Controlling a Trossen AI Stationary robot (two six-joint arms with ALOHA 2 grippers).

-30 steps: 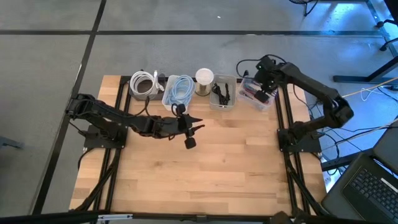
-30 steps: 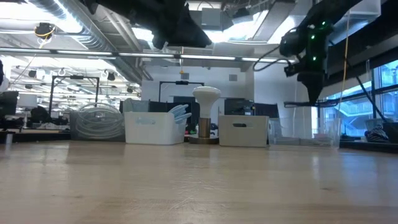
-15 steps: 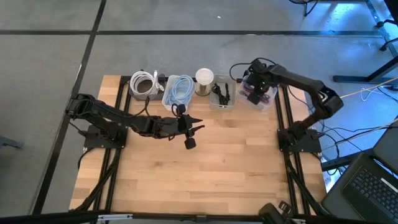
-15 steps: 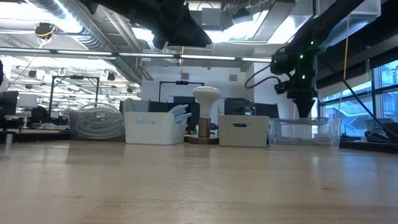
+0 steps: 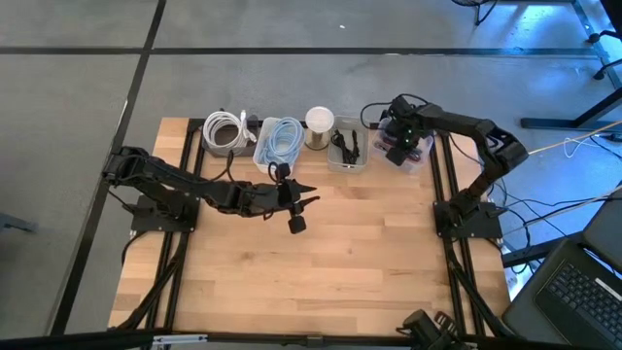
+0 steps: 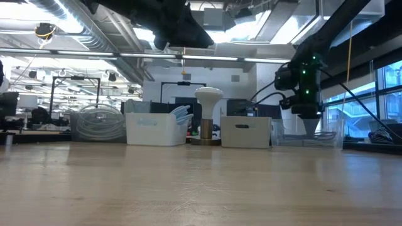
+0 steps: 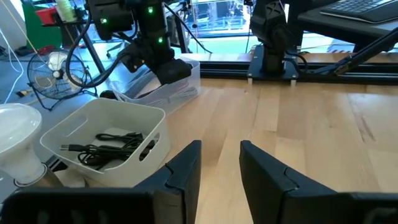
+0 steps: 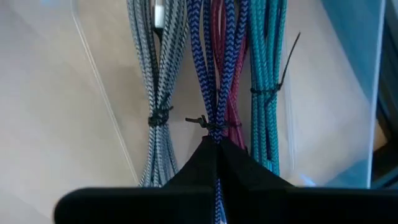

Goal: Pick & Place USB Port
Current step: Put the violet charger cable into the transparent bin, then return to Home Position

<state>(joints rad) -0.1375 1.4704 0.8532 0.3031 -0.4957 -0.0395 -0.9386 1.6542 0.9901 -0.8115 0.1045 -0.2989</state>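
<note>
While the right arm reached down into the far-right bin, the scene read as follows.

Clear bin (image 5: 420,158): a see-through tray at the far right of the counter (image 5: 321,272); it held bundled braided cables, each cinched with a black tie.
Cable bundles: grey (image 8: 158,74), blue (image 8: 208,68), magenta (image 8: 231,74) and teal (image 8: 264,68), lying side by side lengthwise in the clear bin.
Right gripper (image 8: 216,142): lowered into the clear bin, its jaws shut and empty, with the tips just over the blue cable, near its black tie.
Task item: the USB cables were in the clear bin, none lifted out.
White bin, middle (image 7: 124,127): just left of the clear bin; it held a loose black cable (image 7: 102,146) with a plug end showing.
White bin, left of the lamp (image 5: 282,142): it held a coiled pale-blue cable.
Far-left container (image 5: 225,134): it held a coil of white cable.
Lamp-like object (image 5: 319,122): white dome on a brass-coloured stem, between the two white bins.
Left gripper (image 7: 219,163): hovered over the middle of the counter, jaws partly apart and holding nothing.
Writing: faint marks on the white bins' fronts in the low view, too small to read.
</note>
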